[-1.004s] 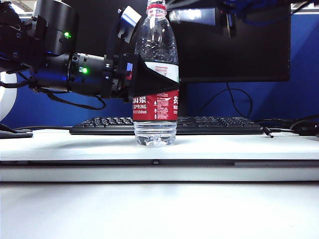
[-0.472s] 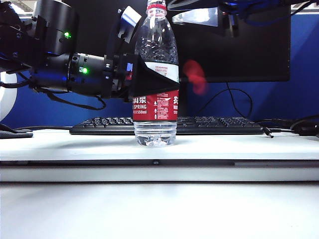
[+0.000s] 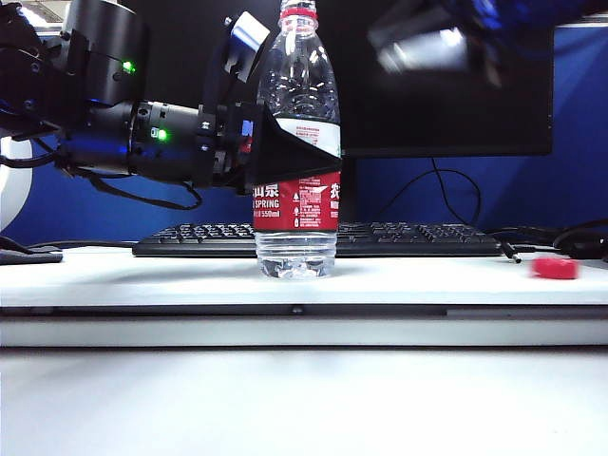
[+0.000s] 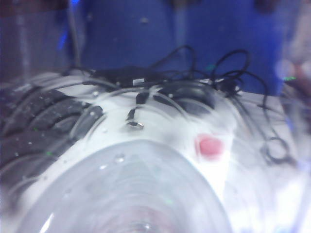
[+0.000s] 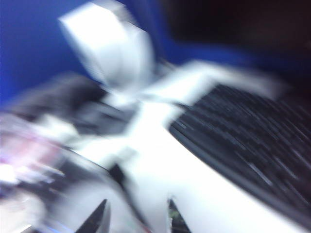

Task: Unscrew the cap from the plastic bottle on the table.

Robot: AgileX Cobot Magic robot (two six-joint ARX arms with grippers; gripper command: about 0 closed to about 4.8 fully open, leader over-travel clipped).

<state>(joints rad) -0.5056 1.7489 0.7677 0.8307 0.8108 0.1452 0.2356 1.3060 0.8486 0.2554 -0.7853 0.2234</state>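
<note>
Black left fingers (image 3: 290, 157) of yours clamp the plastic bottle (image 3: 296, 171) at its label, upright on the white worktop (image 3: 142, 271) before the keyboard (image 3: 418, 237). Your right gripper (image 5: 136, 218), blurred high to the bottle's right, has its fingertips apart, nothing between them. The red cap (image 3: 555, 268) lies on the worktop, well apart to the right.

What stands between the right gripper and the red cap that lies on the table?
Nothing visible. The right gripper hangs blurred high up, right of the plastic bottle, whose middle the left gripper holds. The cap lies uncovered on the table, far right, beside black cables.
</note>
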